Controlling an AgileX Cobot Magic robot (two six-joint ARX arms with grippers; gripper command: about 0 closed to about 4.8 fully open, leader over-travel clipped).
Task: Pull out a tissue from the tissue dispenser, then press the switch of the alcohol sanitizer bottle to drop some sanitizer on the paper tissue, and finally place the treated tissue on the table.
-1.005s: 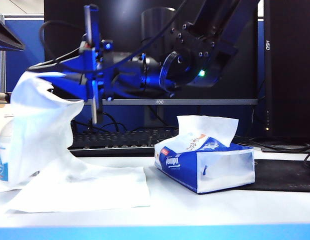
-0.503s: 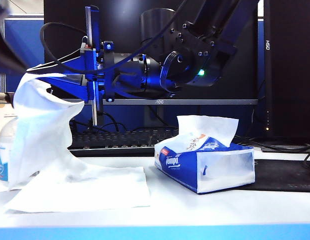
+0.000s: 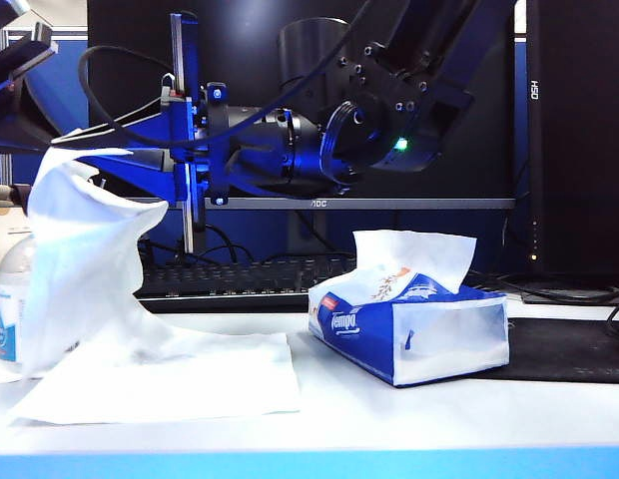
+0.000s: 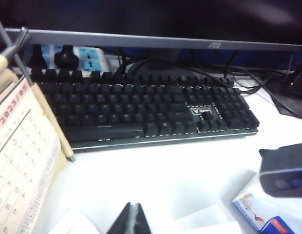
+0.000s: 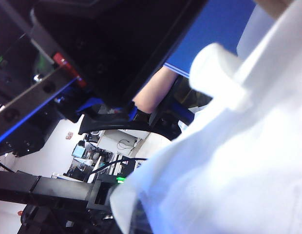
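Surface [image 3: 409,419] pale, blue front edge, carried everything. Right arm reached across to left of exterior view; right gripper [image 3: 75,157] fingers clamped shut on upper edge of tissue [image 3: 80,259], which hung limp, lower end touching larger flat white sheet [image 3: 190,384]. Tissue filled lower right of right wrist view [image 5: 238,165]. Tissue dispenser [image 3: 409,334] sat right of sheet, white tissue poking from top slit. Alcohol sanitizer bottle [image 3: 10,309] stood at far left, mostly hidden behind tissue; switch not discernible. Left gripper [image 4: 130,220] hung above surface near keyboard [image 4: 141,109], finger tips together, nothing held.
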